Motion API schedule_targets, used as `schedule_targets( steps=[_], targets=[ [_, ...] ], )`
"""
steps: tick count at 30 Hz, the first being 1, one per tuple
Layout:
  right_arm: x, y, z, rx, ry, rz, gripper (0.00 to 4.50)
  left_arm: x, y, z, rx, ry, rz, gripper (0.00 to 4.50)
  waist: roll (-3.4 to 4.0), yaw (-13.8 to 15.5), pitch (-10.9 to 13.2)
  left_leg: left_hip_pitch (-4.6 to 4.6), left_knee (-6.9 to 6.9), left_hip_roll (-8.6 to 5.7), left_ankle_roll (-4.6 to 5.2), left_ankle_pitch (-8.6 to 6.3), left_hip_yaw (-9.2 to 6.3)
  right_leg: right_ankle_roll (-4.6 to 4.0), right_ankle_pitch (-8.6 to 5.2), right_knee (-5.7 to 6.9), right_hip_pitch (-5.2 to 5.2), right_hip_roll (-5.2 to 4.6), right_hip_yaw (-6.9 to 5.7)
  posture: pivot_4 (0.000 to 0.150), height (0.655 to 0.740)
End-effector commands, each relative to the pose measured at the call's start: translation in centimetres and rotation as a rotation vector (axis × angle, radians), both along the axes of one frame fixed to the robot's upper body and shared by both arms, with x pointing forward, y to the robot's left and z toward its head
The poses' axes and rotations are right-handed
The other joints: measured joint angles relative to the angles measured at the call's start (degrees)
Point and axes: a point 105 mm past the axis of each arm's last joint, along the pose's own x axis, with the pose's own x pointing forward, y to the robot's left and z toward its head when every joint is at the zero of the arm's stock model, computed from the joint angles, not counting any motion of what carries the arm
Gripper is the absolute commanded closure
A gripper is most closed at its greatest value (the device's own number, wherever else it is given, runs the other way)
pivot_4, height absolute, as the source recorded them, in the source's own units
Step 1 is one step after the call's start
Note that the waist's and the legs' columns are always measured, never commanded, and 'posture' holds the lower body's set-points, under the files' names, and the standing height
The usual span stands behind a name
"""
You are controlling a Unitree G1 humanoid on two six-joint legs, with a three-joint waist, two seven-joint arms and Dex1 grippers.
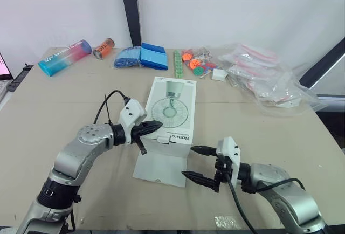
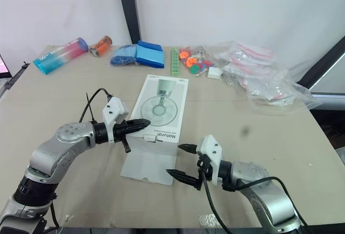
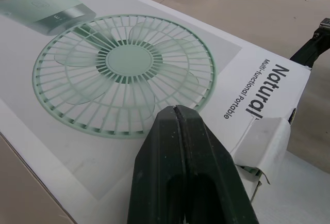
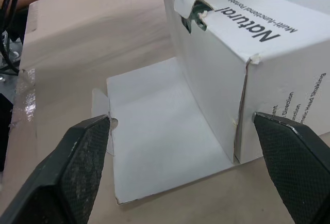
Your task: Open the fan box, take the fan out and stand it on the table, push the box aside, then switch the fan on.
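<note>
Mid-table on the head cam, the fan box (image 1: 171, 110) lies flat with its end flap (image 1: 160, 166) folded out toward the robot. Left gripper (image 1: 159, 125) is pinched closed at the box's near top edge, maybe touching it. Left wrist cam: closed fingers (image 3: 196, 182) over the printed fan. Right wrist cam: right gripper (image 4: 181, 121) spread wide, facing the flap end

Fan box (image 1: 173, 102) sits right under the tips of the left claw (image 1: 159, 125); its flap (image 1: 158, 167) lies on the table (image 1: 64, 99) just ahead of the right claw (image 1: 188, 162).
</note>
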Motion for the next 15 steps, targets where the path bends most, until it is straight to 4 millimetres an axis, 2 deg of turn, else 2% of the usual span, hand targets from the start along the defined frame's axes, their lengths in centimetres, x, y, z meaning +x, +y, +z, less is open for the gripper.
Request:
schedule_targets(
  steps=[1,8,15],
  targets=[
    [-0.4,1.0,1.5,0.035,-0.047,0.058,0.0,0.1,0.0,-0.8,0.01,0.033,0.012,4.47,0.0,0.0,0.0,0.0,0.0,0.0,0.0,0.0,0.0,0.0,0.0,0.0,0.0,0.0,0.0,0.15,0.74],
    [-0.5,1.2,0.0,-0.021,0.002,0.078,0.0,0.2,-0.1,-0.6,0.002,0.031,0.013,4.47,0.0,0.0,0.0,0.01,0.0,0.0,0.0,0.0,0.0,0.0,0.0,0.0,0.01,0.0,0.0,0.15,0.74],
    [-0.3,1.4,-0.3,-0.03,-0.002,0.089,0.0,0.2,-0.2,-0.7,0.002,0.034,0.014,4.47,0.0,0.0,0.0,0.02,0.0,0.0,-0.01,0.01,0.01,0.0,0.0,0.0,0.01,0.0,0.0,0.15,0.74]
  ],
)
